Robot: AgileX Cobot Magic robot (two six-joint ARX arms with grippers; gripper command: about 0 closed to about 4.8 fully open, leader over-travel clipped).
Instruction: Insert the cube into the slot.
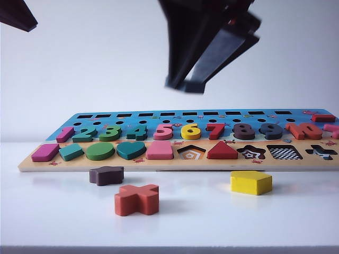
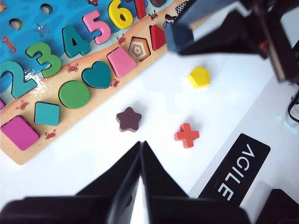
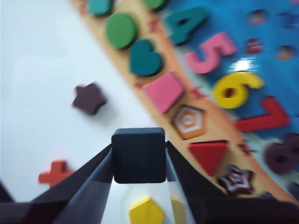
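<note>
The cube (image 3: pixel 138 155), a dark navy square block with rounded corners, is held between the fingers of my right gripper (image 3: pixel 138 150). In the exterior view the right gripper (image 1: pixel 185 84) hangs high above the middle of the puzzle board (image 1: pixel 32 165). The left wrist view shows the cube (image 2: pixel 180 37) in that gripper over the board's near edge. The slot (image 1: pixel 284 152), a square recess with a checkered bottom, lies near the board's right end, between the star and cross recesses. My left gripper (image 2: pixel 141 143) is shut and empty, raised over the white table short of the loose blocks.
A yellow pentagon block (image 1: pixel 251 182), a dark brown star block (image 1: pixel 106 175) and a red cross block (image 1: pixel 136 199) lie loose on the white table in front of the board. Number and shape pieces fill most other recesses. The left arm (image 1: pixel 16 13) shows at the upper left.
</note>
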